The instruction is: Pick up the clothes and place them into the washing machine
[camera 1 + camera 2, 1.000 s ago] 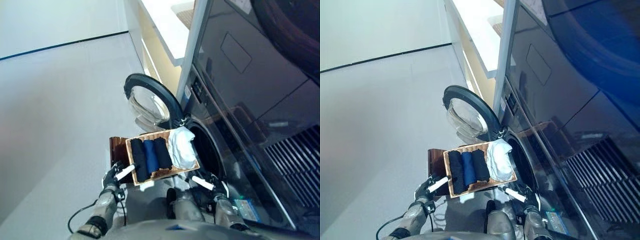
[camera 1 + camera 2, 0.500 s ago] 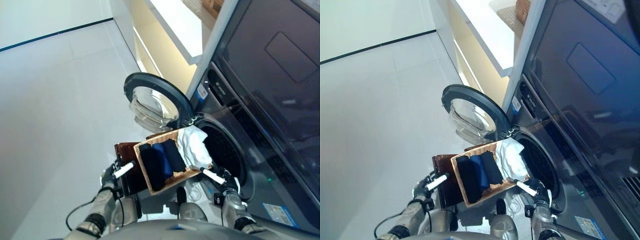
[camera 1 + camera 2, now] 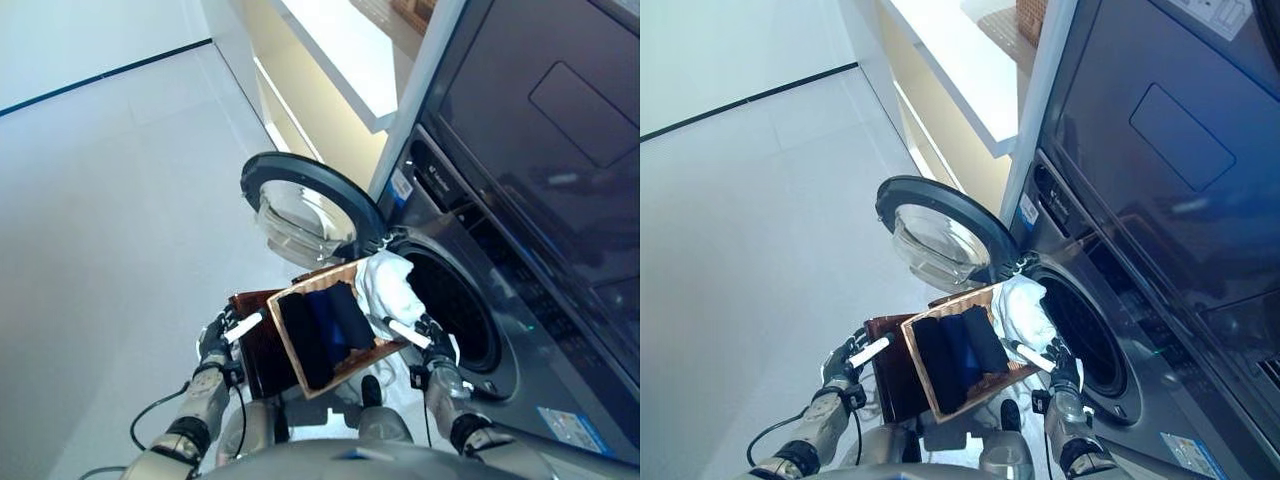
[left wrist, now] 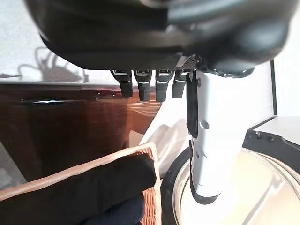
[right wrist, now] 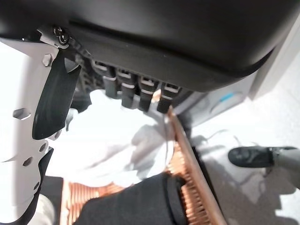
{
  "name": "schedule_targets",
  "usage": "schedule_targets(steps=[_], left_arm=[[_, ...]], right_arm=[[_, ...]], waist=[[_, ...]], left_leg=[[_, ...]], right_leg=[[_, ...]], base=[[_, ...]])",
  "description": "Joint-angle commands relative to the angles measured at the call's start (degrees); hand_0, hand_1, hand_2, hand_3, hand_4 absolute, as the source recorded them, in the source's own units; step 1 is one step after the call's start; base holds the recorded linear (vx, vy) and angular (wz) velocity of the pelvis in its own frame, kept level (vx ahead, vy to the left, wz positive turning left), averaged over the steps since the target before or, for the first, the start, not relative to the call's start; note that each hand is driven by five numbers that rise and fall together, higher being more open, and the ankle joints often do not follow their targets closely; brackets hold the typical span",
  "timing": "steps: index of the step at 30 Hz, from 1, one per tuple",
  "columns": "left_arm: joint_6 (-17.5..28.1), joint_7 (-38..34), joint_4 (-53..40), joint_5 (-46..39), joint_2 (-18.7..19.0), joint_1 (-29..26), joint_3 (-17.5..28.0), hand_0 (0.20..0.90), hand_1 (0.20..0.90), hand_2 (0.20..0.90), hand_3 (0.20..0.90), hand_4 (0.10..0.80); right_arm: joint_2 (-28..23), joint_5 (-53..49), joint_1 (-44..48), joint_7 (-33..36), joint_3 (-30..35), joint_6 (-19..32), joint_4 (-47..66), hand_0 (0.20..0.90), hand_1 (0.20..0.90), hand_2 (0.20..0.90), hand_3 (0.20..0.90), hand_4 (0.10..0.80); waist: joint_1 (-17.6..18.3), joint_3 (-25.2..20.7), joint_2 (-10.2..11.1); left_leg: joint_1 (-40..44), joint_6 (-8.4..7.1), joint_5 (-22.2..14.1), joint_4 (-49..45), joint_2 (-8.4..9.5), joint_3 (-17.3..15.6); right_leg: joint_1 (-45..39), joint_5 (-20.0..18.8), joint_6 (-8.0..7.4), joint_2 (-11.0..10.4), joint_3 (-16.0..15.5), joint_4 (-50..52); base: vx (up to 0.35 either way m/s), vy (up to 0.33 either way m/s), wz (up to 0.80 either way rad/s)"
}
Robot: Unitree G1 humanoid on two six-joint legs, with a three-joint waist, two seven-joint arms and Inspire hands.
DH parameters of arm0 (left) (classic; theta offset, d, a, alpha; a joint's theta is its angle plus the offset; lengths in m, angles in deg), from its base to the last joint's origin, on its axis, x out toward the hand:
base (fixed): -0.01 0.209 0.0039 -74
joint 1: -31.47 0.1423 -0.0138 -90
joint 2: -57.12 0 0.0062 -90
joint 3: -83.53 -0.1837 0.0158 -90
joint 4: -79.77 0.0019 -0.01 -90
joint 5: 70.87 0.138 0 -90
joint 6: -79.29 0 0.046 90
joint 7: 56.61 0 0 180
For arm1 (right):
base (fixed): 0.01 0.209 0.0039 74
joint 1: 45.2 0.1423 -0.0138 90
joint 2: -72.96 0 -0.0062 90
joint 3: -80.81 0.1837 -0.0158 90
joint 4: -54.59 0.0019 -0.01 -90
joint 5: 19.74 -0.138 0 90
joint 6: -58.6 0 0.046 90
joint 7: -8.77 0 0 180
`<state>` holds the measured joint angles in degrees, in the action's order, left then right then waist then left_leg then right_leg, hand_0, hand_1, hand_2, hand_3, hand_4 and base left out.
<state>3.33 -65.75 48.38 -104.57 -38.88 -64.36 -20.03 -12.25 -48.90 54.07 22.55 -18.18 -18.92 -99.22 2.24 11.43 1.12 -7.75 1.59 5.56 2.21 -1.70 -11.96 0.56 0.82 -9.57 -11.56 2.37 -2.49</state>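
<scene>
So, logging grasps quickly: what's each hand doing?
Left hand: open, beside the basket, holding nothing.
Right hand: open, by the white cloth.

Both arms reach forward from the near edge. Left hand (image 3: 218,335): held low at left, white-covered thumb extended toward the right, fingers (image 4: 143,84) straight in a row. Right hand (image 3: 432,345): raised at right, white-covered thumb pointing left, fingers (image 5: 140,91) likewise straight and uncurled.

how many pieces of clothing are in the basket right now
4 visible in the basket: three dark rolled items side by side, a black one, a blue one and another black one, plus a white garment at the end nearest the washing machine. More may lie underneath.
</scene>
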Motion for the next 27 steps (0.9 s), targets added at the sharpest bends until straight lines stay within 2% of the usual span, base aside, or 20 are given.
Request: schedule_targets(steps=[1,3,4,5,9,12,13,15,18,22,24,27], left_arm=[[3.2,-0.2,-0.5,-0.2,1.6,-1.9,1.6,0.9,0.9,0.9,0.9,0.8],[3.2,-0.1,-0.1,-0.2,1.8,-1.9,1.7,0.9,0.9,0.9,0.9,0.8],[3.2,-0.1,-0.1,-0.2,1.8,-1.9,1.7,0.9,0.9,0.9,0.9,0.8],[3.1,0.0,0.0,0.2,1.8,-1.9,1.7,0.9,0.9,0.9,0.9,0.8],[3.2,0.3,-0.5,0.2,2.0,-1.7,1.4,0.9,0.9,0.9,0.9,0.8],[3.2,0.0,-0.3,0.3,2.7,-2.3,1.9,0.9,0.9,0.9,0.9,0.8],[3.2,-0.3,-0.2,0.2,3.1,-2.5,2.2,0.9,0.9,0.9,0.9,0.8],[3.2,-0.5,-0.1,-0.1,3.3,-2.7,2.6,0.9,0.9,0.9,0.9,0.8],[2.9,-0.4,0.5,0.0,3.7,-2.9,2.8,0.9,0.9,0.9,0.9,0.8],[3.2,-0.4,-0.3,-0.5,4.0,-3.1,2.9,0.9,0.9,0.9,0.9,0.8],[3.3,-0.7,-0.2,-0.6,4.2,-3.8,2.9,0.9,0.9,0.9,0.9,0.8],[3.4,-1.0,0.1,-1.1,4.8,-4.8,3.3,0.9,0.9,0.9,0.9,0.8]], right_arm=[[-3.6,1.7,2.0,0.6,-0.3,3.2,4.4,0.9,0.9,0.9,0.9,0.8],[-3.8,1.8,2.2,0.8,-0.2,3.3,4.9,0.9,0.9,0.9,0.9,0.8],[-3.8,1.8,2.2,0.8,-0.2,3.3,4.9,0.9,0.9,0.9,0.9,0.8],[-3.8,1.7,2.0,0.9,0.1,3.3,5.0,0.9,0.9,0.9,0.9,0.8],[-3.7,1.4,1.8,0.8,0.2,3.3,5.3,0.9,0.9,0.9,0.9,0.8],[-3.1,1.6,1.8,0.8,-0.5,3.5,6.9,0.9,0.9,0.9,0.9,0.8],[-2.9,1.7,1.8,0.7,-0.8,3.5,7.6,0.9,0.9,0.9,0.9,0.8],[-2.5,1.7,1.6,0.7,-1.0,3.4,7.9,0.9,0.9,0.9,0.9,0.8],[-2.3,1.5,1.2,0.6,-1.0,3.3,7.1,0.9,0.9,0.9,0.9,0.8],[-2.4,1.4,0.8,0.7,-0.7,3.4,8.1,0.9,0.9,0.9,0.9,0.8],[-2.5,1.5,1.1,1.1,-0.4,3.5,8.6,0.9,0.9,0.9,0.9,0.8],[-2.8,1.6,1.3,1.4,-0.5,3.7,10.1,0.9,0.9,0.9,0.9,0.8]], waist=[[-0.8,-2.8,0.6],[-0.6,-3.1,0.8],[-0.6,-3.1,0.8],[-0.4,-3.3,1.0],[-0.2,-3.7,0.9],[-0.3,-3.6,1.0],[-0.5,-3.5,1.0],[-0.6,-3.1,0.9],[-0.1,-2.3,0.7],[1.5,-1.4,0.6],[2.5,-0.6,0.7],[3.8,0.7,2.0]], left_leg=[[-7.1,-2.45,-1.4,-8.2,-0.34,2.5],[-6.7,-1.88,-2.4,-8.6,0.89,2.6],[-6.7,-1.87,-2.4,-8.6,0.91,2.6],[-6.5,-1.57,-3.0,-8.8,1.5,2.7],[-6.8,-1.1,-4.0,-9.4,2.4,2.5],[-7.0,-0.76,-4.5,-9.4,2.17,1.8],[-6.9,-0.6,-4.7,-9.2,1.91,1.3],[-5.9,-0.41,-5.1,-8.8,1.45,0.7],[-4.3,-0.11,-5.8,-8.8,1.29,1.1],[-4.0,-1.12,-6.9,-10.4,-0.33,2.3],[-3.9,-2.29,-7.2,-10.9,-1.57,3.7],[-2.9,-3.9,-7.9,-11.1,-2.5,6.0]], right_leg=[[-1.9,-3.9,-2.25,-3.1,-0.9,7.1],[-2.3,-6.4,-2.6,-4.2,-1.3,7.7],[-2.3,-6.4,-2.61,-4.2,-1.3,7.7],[-2.4,-8.7,-2.75,-4.9,-1.2,7.9],[-2.1,-12.2,-3.11,-5.9,-0.9,7.7],[-1.1,-12.7,-3.22,-6.2,-1.7,8.5],[-0.5,-12.9,-3.2,-6.6,-3.1,9.4],[0.4,-13.3,-2.71,-7.2,-4.6,12.0],[1.8,-15.0,-1.7,-8.2,-5.1,15.8],[4.5,-15.4,-1.81,-10.5,-4.9,13.6],[7.1,-14.9,-2.44,-11.4,-4.3,10.4],[10.1,-15.7,-3.81,-11.2,-3.1,6.3]], base=[[0.065,0.042,0.02],[0.072,0.045,0.04],[0.085,0.047,0.07],[0.074,0.043,0.12],[0.054,0.053,0.05],[-0.012,0.065,-0.08],[-0.051,0.05,-0.17],[-0.015,0.06,-0.32],[0.019,0.006,-0.26],[0.034,-0.115,0.09],[0.059,-0.179,0.17],[0.084,-0.176,0.05]])
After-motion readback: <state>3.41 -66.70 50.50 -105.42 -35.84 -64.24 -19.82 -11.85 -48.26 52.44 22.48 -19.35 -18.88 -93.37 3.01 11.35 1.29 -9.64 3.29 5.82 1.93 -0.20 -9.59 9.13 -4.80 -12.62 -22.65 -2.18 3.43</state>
